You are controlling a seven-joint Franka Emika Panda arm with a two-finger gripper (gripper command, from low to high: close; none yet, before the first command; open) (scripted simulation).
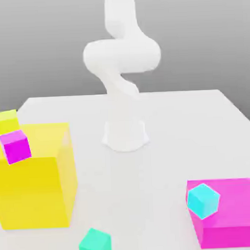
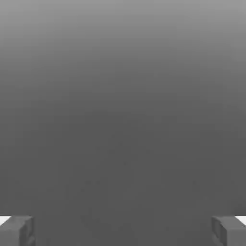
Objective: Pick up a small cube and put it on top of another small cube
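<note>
White table (image 1: 198, 124), grey backdrop (image 1: 41, 38)

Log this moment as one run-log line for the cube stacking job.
phase: before pick | tool: open, holding nothing | teal cube: on table | cyan cube: at big magenta block

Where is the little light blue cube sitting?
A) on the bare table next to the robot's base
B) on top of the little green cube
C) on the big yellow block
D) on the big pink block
D: the little light blue cube rests on the big pink block at the exterior view's right, while the little green cube lies alone on the table.
</note>
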